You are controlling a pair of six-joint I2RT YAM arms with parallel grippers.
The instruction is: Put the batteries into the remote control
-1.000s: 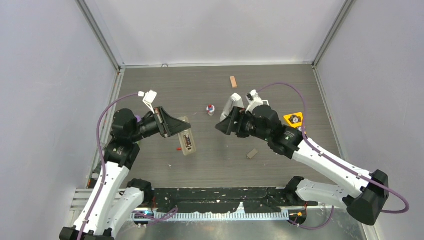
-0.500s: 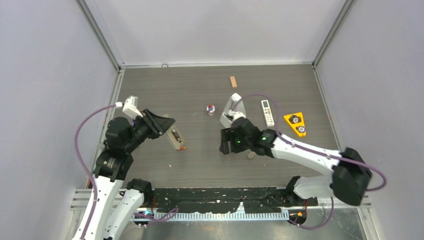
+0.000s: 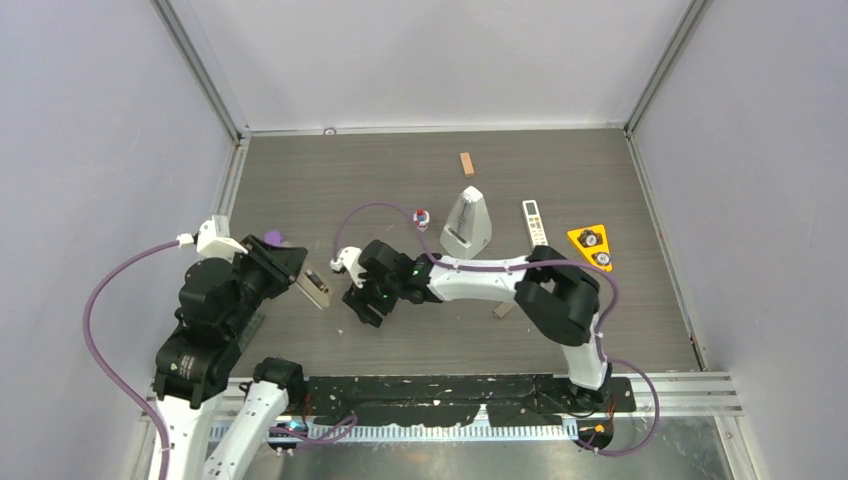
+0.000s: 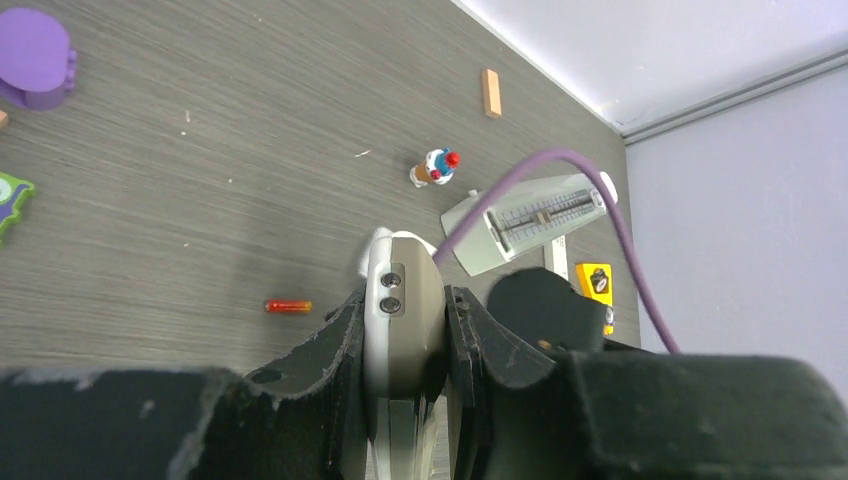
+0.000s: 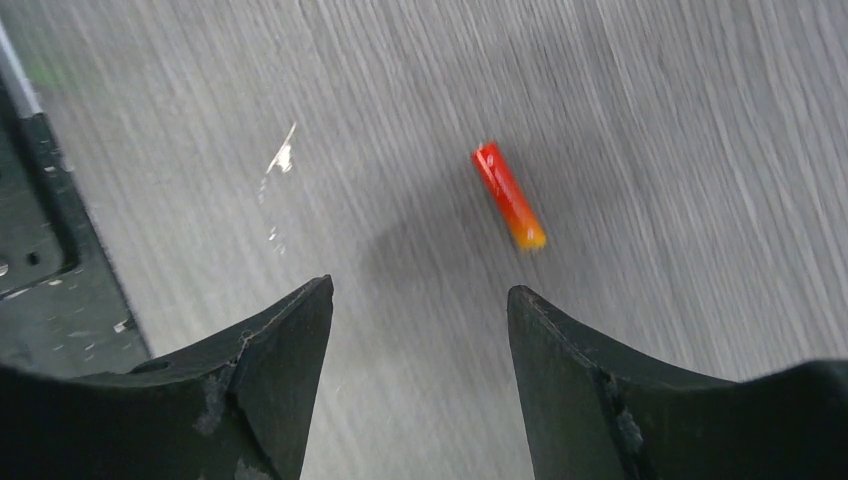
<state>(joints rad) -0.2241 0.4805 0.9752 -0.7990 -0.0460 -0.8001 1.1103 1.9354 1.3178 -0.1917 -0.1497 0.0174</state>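
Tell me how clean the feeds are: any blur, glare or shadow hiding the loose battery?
Right wrist: table grain streaked by motion blur, battery soft-edged but plain, a faint shadow beside it. Left wrist: sharp; remote control fills the foreground, battery small yet clear. Top external: even light, no glare; battery not visible there.

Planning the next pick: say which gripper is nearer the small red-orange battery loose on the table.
Right. The right gripper hangs open just short of the red-orange battery; the left gripper, clamped on the slim grey-brown remote control, is farther off.
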